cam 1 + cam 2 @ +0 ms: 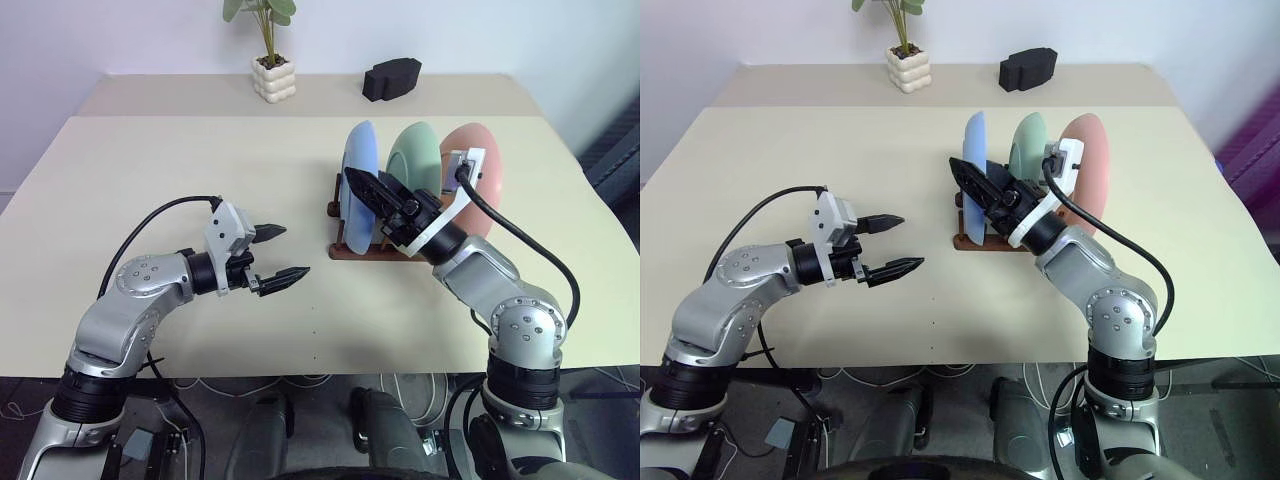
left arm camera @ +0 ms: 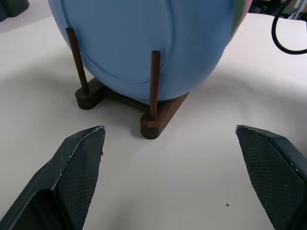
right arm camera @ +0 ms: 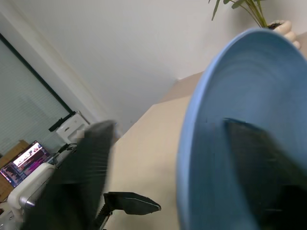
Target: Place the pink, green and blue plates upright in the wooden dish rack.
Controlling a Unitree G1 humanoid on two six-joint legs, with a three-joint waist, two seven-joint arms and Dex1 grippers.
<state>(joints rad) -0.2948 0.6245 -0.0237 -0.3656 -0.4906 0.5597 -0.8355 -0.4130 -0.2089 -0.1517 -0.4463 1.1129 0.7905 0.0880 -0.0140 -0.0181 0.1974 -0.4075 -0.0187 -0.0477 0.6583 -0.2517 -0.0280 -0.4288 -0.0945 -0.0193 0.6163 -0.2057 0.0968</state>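
Observation:
The blue plate [image 1: 357, 160], green plate [image 1: 415, 152] and pink plate [image 1: 463, 138] all stand upright side by side in the wooden dish rack [image 2: 156, 120], blue nearest the table's middle. My right gripper [image 1: 366, 182] is open, its two fingers straddling the blue plate's near rim [image 3: 192, 143], one on each face. My left gripper [image 1: 292, 252] hangs open and empty just above the table, left of the rack and pointing at the blue plate [image 2: 144, 43].
A small potted plant in a white pot [image 1: 272, 72] and a black block [image 1: 392, 78] sit on the far table behind. The cream table [image 1: 180, 170] stretches wide to the left of the rack. A black cable loops off my right wrist.

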